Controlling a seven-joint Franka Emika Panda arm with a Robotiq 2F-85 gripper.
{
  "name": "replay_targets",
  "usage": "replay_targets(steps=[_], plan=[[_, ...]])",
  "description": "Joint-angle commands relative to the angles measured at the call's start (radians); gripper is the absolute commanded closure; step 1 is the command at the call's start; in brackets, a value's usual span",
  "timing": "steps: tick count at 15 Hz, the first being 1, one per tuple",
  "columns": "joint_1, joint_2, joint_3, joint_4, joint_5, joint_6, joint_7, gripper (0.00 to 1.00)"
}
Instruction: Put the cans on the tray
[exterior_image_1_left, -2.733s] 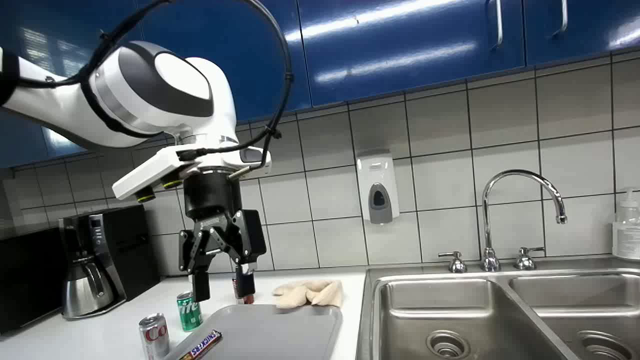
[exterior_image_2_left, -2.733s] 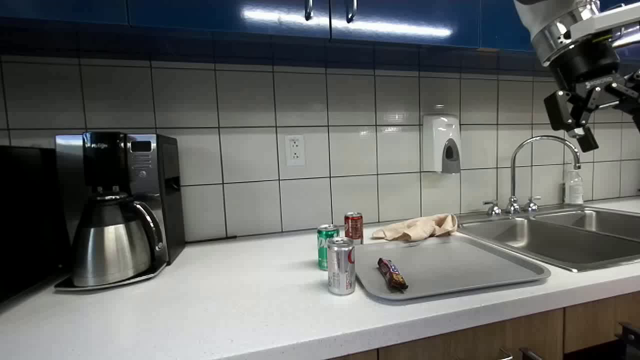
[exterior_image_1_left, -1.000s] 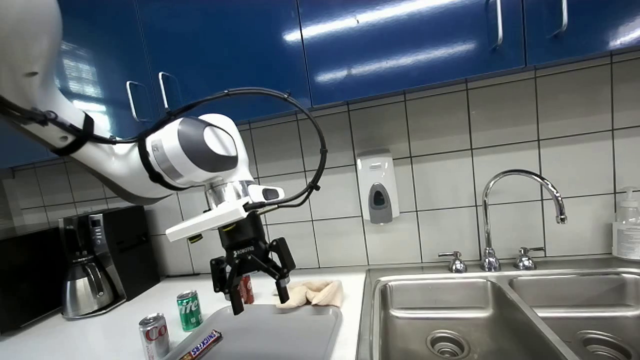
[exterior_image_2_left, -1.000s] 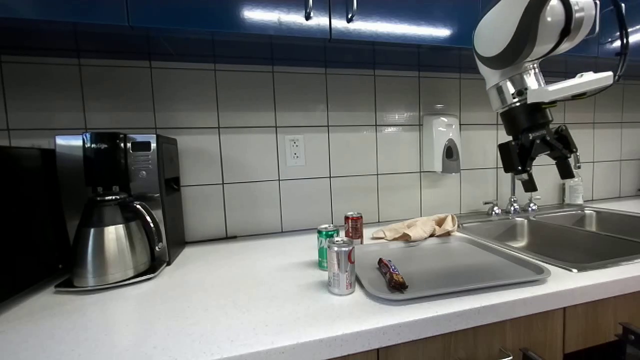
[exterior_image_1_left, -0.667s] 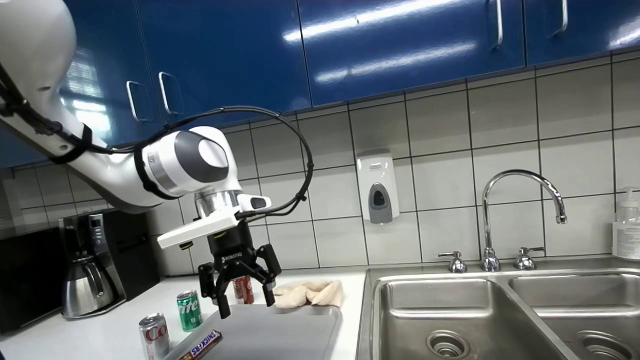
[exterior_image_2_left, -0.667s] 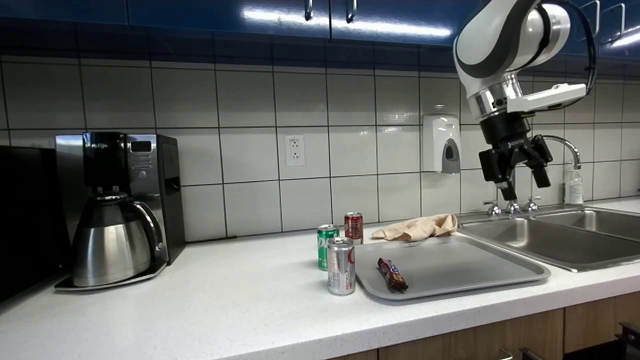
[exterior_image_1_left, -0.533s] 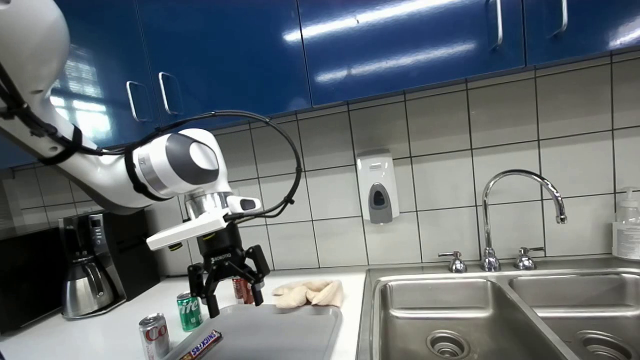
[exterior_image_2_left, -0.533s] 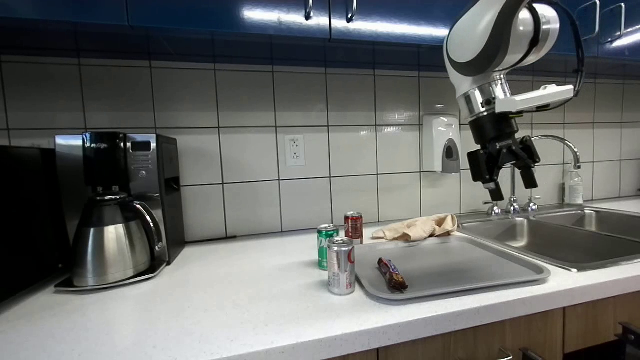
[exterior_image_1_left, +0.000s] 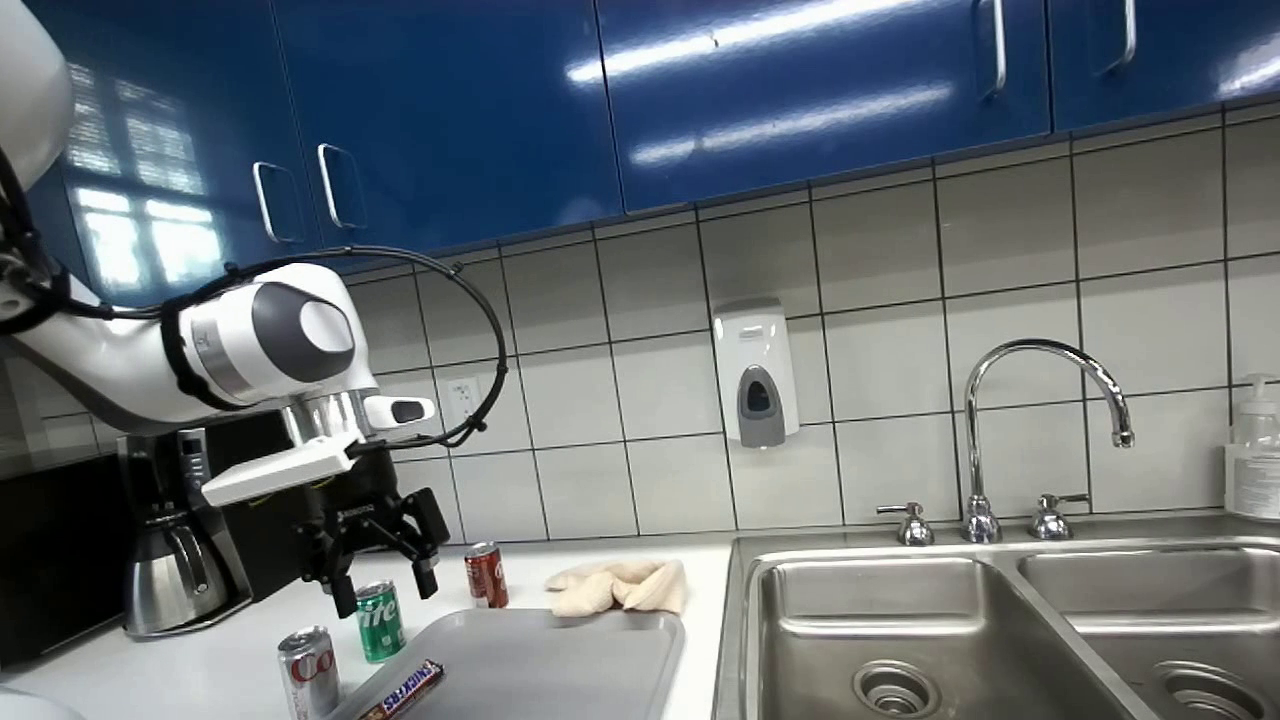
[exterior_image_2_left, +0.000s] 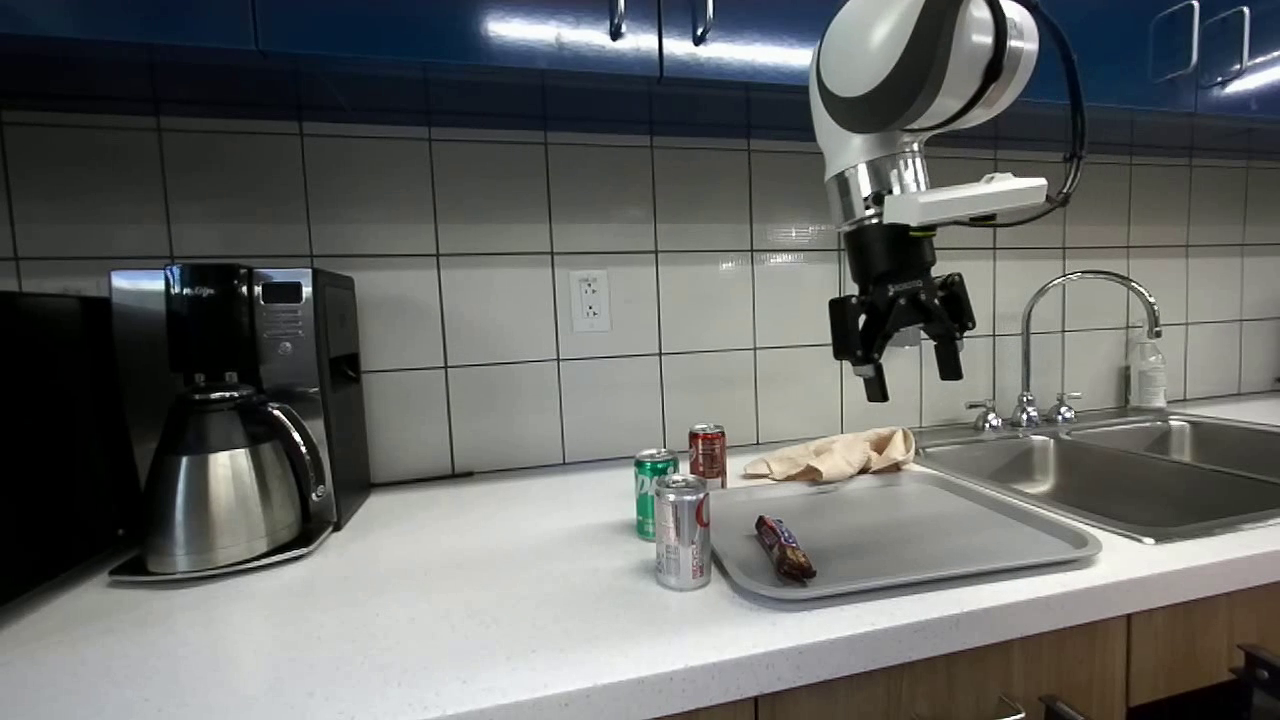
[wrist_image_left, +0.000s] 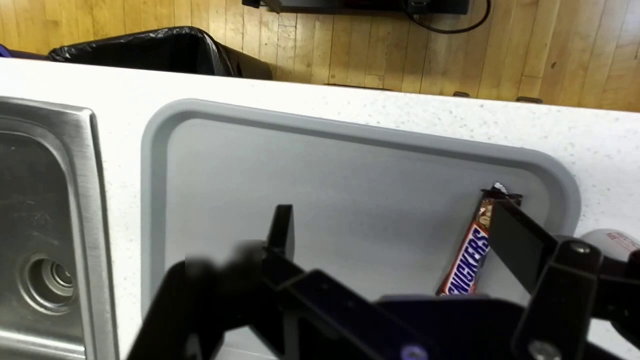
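The green can (exterior_image_1_left: 380, 625), red can (exterior_image_1_left: 487, 577) and silver can (exterior_image_1_left: 308, 672) stand upright on the counter along the tray's side. In an exterior view the silver can (exterior_image_2_left: 683, 535) stands in front, partly covering the green can (exterior_image_2_left: 647, 500); the red can (exterior_image_2_left: 708, 455) is behind. The pale grey tray (exterior_image_2_left: 920, 520) lies flat by the sink; it fills much of the wrist view (wrist_image_left: 320, 165). My gripper (exterior_image_2_left: 912, 375) is open and empty, high above the tray. In the wrist view, the silver can (wrist_image_left: 612, 241) shows partly beyond the right finger; the other cans are out of view.
A Snickers bar (exterior_image_2_left: 785, 550) lies on the tray near the cans. A beige cloth (exterior_image_2_left: 835, 455) lies behind the tray. The steel sink (exterior_image_1_left: 890, 620) and faucet (exterior_image_1_left: 1040, 345) are on one side. The coffee maker (exterior_image_2_left: 240, 420) stands on the other. Blue cabinets (exterior_image_1_left: 450, 120) hang above.
My open gripper has moved from over the sink side toward the cans, and lower, now above the tray. The cans, the tray and the bar have not moved.
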Motion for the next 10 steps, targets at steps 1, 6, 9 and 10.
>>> replay_targets(steps=[1, 6, 9, 10], plan=[[0.026, 0.035, 0.074, 0.037, 0.021, 0.034, 0.124, 0.0], [0.067, 0.101, 0.182, 0.084, 0.027, 0.076, 0.333, 0.0], [0.081, 0.149, 0.238, 0.134, 0.003, 0.093, 0.454, 0.0], [0.084, 0.166, 0.253, 0.147, -0.004, 0.104, 0.493, 0.0]])
